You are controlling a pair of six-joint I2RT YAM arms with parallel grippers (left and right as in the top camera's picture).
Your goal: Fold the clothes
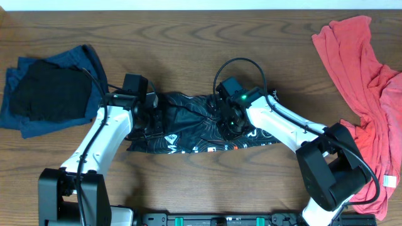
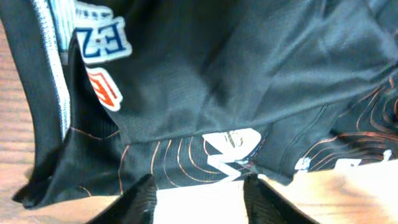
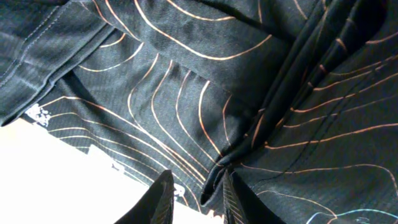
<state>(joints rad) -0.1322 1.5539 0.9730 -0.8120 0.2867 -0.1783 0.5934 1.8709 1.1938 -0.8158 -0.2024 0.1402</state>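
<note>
one black jersey [image 1: 188, 122] lies bunched in the middle of the counter [image 1: 188, 37], where the right fingers [image 3: 163, 194] stand part open at a raised fold, likely to draw it over, while the left fingers [image 2: 142, 200] stand spread at its left end, seemingly ready to grip the hem.

Robot-arm lab, wooden table [image 1: 188, 37]

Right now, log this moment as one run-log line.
task: fold clothes | jersey: bunched, mid-table | left claw: open at its edge | right claw: part open at a fold | coral garment: unfolded, right side
</note>
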